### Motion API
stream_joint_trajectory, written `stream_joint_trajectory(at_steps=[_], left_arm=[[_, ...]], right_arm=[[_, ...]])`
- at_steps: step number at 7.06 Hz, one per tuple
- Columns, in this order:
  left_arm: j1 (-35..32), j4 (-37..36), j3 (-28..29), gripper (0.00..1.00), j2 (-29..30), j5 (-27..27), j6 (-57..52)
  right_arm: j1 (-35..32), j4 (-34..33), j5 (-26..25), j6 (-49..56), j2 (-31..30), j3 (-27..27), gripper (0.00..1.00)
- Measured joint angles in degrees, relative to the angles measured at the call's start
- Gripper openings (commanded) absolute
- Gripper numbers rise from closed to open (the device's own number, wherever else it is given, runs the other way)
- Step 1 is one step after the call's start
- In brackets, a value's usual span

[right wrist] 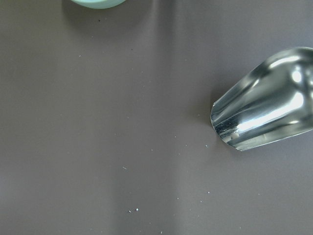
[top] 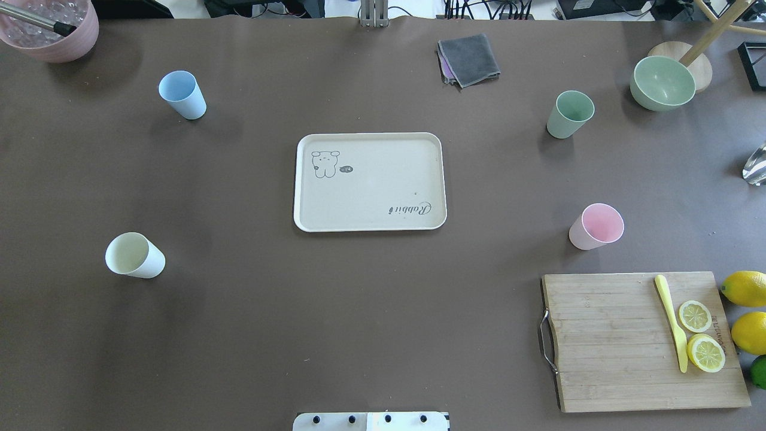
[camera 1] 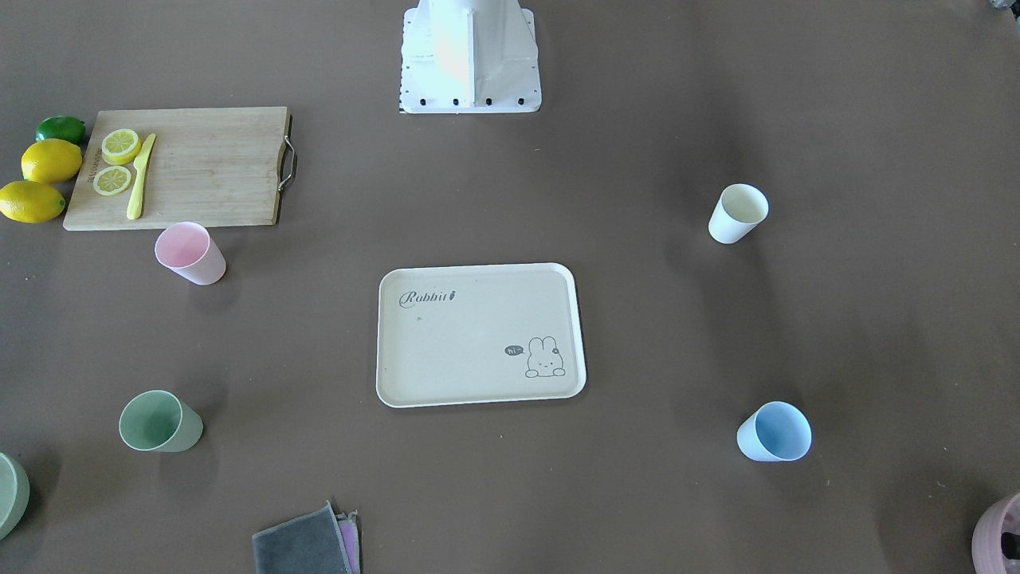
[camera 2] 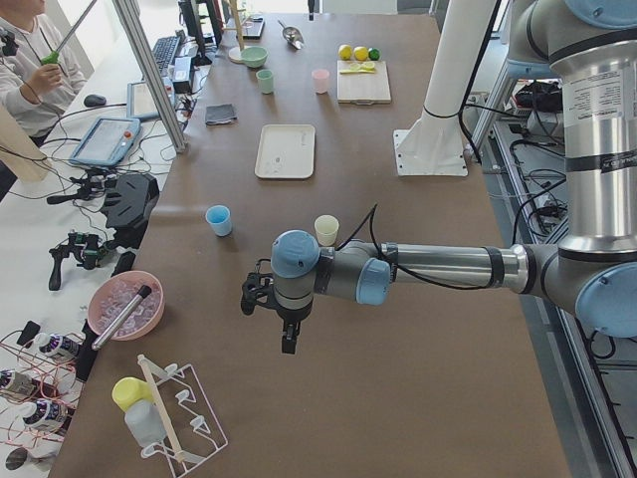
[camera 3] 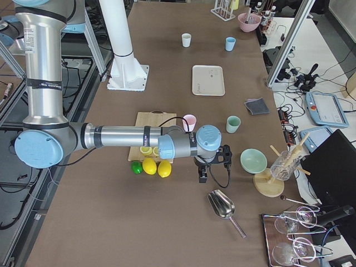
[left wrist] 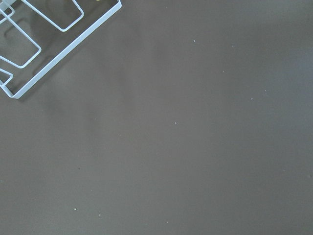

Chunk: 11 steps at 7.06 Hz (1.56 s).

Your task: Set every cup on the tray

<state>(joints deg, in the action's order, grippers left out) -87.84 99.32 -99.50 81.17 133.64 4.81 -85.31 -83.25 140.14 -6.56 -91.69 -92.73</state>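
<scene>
The cream "Rabbit" tray (top: 370, 197) lies at the table's middle with nothing on it. Four cups stand on the table around it: light blue (top: 182, 94), cream-white (top: 134, 255), sage green (top: 570, 114) and pink (top: 596, 226). My left gripper (camera 2: 289, 339) hangs over bare table beyond the white cup, seen only in the exterior left view. My right gripper (camera 3: 203, 175) hangs near the lemons, seen only in the exterior right view. I cannot tell whether either is open or shut. Neither holds a cup.
A bamboo cutting board (top: 610, 341) holds lemon slices and a yellow knife, with whole lemons (top: 745, 288) beside it. A grey cloth (top: 470, 58), a green bowl (top: 662, 82), a mauve pot (top: 54, 27), a metal scoop (right wrist: 264, 115) and a wire rack (left wrist: 44, 44) lie around the edges.
</scene>
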Motion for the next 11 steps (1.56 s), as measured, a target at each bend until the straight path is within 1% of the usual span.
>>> stream_joint_trajectory(at_steps=[4,7,11], left_arm=[[-0.4,0.1,-1.0,0.98,-0.3,-0.1,-0.2],[-0.2,0.1,-1.0,0.98,-1.5,-0.2,-0.2],[-0.3,0.1,-2.1,0.98,-1.6,-0.1,-0.1]], right_arm=[[-0.9,-0.2,0.2,2.6,-0.4,0.7,1.00],[-0.9,0.1,-0.2,2.3,-0.5,0.0,1.00],[-0.8,0.5,0.1,1.7,0.1,0.1,1.00]])
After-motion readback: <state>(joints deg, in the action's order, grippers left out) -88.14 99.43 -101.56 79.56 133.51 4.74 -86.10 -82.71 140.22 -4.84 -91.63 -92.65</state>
